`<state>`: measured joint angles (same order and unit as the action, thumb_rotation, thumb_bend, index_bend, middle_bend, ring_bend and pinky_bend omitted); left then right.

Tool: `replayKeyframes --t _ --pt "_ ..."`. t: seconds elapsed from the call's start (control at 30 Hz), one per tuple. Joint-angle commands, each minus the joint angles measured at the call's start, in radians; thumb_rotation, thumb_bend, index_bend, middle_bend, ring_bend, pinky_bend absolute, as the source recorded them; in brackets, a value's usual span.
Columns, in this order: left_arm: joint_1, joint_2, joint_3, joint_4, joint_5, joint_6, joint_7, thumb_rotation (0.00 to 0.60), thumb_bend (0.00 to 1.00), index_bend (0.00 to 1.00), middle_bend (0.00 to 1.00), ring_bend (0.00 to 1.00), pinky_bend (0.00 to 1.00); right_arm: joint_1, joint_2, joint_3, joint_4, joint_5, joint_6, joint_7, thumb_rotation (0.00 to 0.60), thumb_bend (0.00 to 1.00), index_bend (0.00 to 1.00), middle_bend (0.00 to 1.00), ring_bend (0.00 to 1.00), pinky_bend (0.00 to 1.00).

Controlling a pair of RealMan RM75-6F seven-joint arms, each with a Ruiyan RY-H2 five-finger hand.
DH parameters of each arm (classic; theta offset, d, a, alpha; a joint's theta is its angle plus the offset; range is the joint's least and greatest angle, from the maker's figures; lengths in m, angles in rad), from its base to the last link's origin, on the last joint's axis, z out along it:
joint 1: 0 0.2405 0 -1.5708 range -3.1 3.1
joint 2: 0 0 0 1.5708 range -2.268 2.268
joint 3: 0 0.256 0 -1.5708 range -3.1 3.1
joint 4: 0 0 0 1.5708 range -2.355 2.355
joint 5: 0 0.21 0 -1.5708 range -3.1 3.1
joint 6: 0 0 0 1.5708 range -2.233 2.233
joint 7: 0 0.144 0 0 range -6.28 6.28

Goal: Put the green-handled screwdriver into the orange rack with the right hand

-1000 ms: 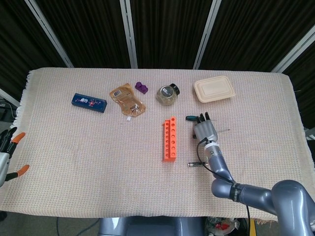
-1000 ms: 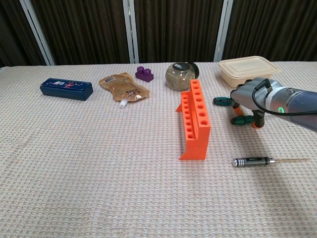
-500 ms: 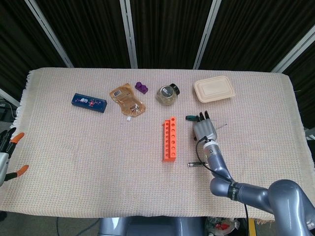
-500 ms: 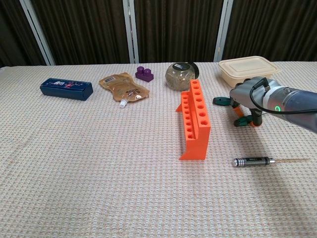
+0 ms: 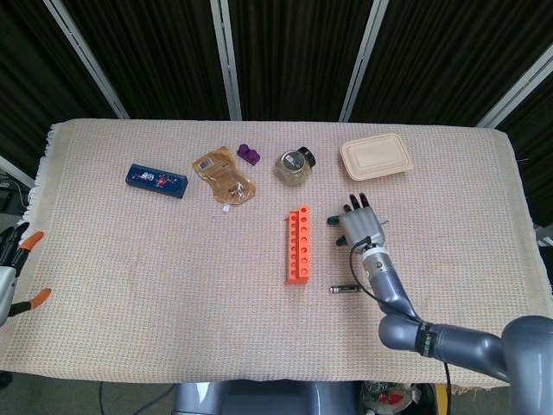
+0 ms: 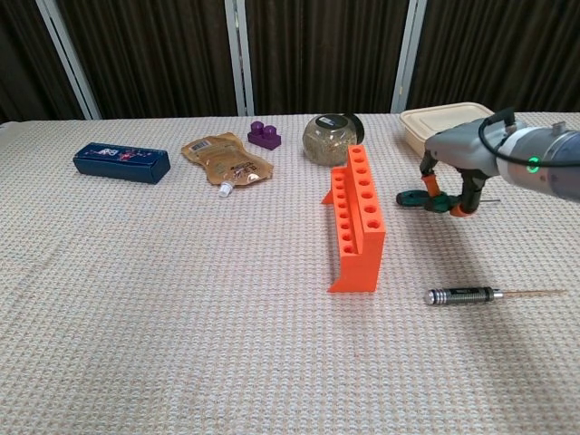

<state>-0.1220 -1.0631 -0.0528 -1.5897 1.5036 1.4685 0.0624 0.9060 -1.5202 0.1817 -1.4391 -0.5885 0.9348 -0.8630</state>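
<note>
The green-handled screwdriver [image 6: 416,198] hangs level just above the cloth, to the right of the orange rack [image 6: 358,217]. My right hand [image 6: 458,165] grips it from above, fingers curled around the handle. From the head view only the handle's dark green end [image 5: 332,220] pokes out left of the right hand [image 5: 361,226]. The orange rack [image 5: 298,245] stands upright, its row of holes empty. My left hand [image 5: 13,270] sits at the far left edge off the cloth, fingers apart, holding nothing.
A black screwdriver [image 6: 462,294] lies on the cloth right of the rack's near end. At the back are a beige lidded container [image 5: 375,156], a glass jar [image 5: 295,166], a purple block [image 5: 249,154], a brown pouch [image 5: 223,175] and a blue box [image 5: 156,180].
My right hand has closed on the green-handled screwdriver and lifted it off the cloth. The left hand and the rack have not moved.
</note>
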Motion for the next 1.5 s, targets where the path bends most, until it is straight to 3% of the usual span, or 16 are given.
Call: replayKeyframes --t 0.03,0.27,0.5,0.63,0.77,1.1,1.5 --pt "-0.003 -0.002 0.002 -0.004 0.003 -0.004 0.002 0.6 0.16 0.12 0.0 0.0 0.0 -0.045 0.151 0.06 -0.156 0.002 -0.038 0.138 0.6 0.27 0.61 0.22 0.0 0.0" --pt "-0.014 -0.003 0.006 -0.025 0.016 -0.015 0.016 0.6 0.16 0.12 0.0 0.0 0.0 -0.139 0.348 0.154 -0.315 -0.048 -0.168 0.462 0.6 0.27 0.62 0.24 0.0 0.0" --pt "-0.022 0.0 0.008 -0.043 0.026 -0.021 0.031 0.6 0.16 0.11 0.0 0.0 0.0 -0.22 0.489 0.253 -0.368 -0.099 -0.424 0.801 0.6 0.27 0.63 0.24 0.0 0.0" --pt "-0.03 -0.001 0.011 -0.055 0.037 -0.027 0.042 0.6 0.15 0.11 0.0 0.0 0.0 -0.284 0.536 0.362 -0.371 -0.149 -0.618 1.029 0.6 0.27 0.63 0.24 0.0 0.0" --pt "-0.032 0.0 0.015 -0.062 0.042 -0.03 0.047 0.6 0.16 0.11 0.0 0.0 0.0 -0.358 0.52 0.481 -0.362 -0.225 -0.725 1.165 0.6 0.27 0.63 0.24 0.0 0.0" --pt "-0.034 -0.001 0.017 -0.068 0.025 -0.043 0.057 0.6 0.16 0.11 0.0 0.0 0.0 -0.468 0.419 0.698 -0.344 -0.328 -0.881 1.298 0.6 0.27 0.63 0.24 0.0 0.0" --pt "-0.033 0.002 0.017 -0.062 0.017 -0.042 0.05 0.6 0.16 0.11 0.0 0.0 0.0 -0.471 0.32 0.745 -0.303 -0.363 -0.922 1.292 0.6 0.27 0.63 0.24 0.0 0.0"
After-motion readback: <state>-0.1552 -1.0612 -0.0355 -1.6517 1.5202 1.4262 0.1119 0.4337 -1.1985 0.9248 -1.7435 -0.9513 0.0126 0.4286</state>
